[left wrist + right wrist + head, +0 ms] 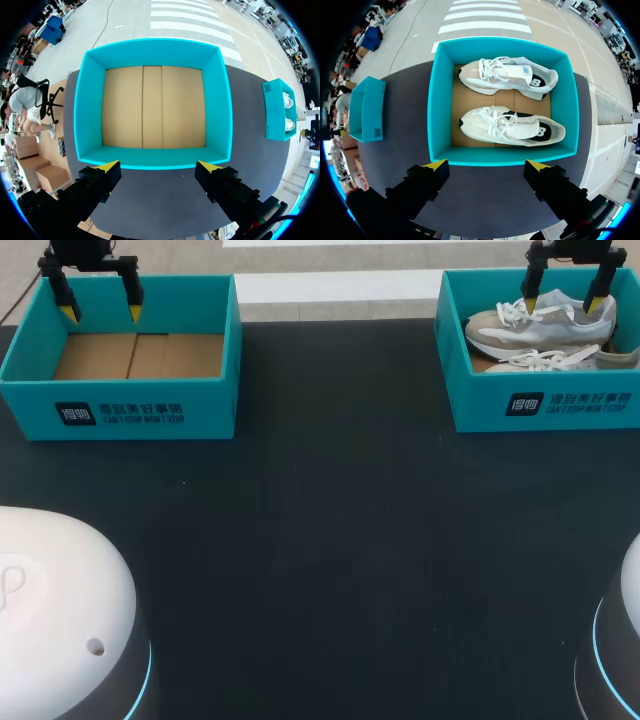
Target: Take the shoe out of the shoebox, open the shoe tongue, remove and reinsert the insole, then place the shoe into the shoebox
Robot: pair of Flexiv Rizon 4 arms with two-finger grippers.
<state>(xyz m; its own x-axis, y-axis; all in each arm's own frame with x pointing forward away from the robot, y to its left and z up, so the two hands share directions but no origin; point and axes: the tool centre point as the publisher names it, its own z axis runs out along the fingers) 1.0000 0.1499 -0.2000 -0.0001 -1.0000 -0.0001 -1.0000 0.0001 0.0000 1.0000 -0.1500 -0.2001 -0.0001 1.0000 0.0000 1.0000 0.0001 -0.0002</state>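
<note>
Opening position: the task has not yet begun, by the look of it. The right gripper (486, 164) hangs high above the right shoebox (440, 100), fingers spread wide and holding nothing. Two pale laced sneakers sit upright in that box, toes pointing toward the other box: the near sneaker (512, 125) on the gripper's side, the far sneaker (507, 75) beyond it, a strip of cardboard floor showing between them. The left gripper (159, 167) hovers over the left shoebox (85, 110), fingers likewise released; that box shows only its bare cardboard floor.

So the step in hand is the very first one, lifting a shoe out. The next move probably calls for the right arm to drop into the box and close on one sneaker, likely around the heel or collar, clear of the teal walls and the loose laces. The snug fit beside its partner may make that descent tricky, and the left arm looks free to help once the shoe is out.
</note>
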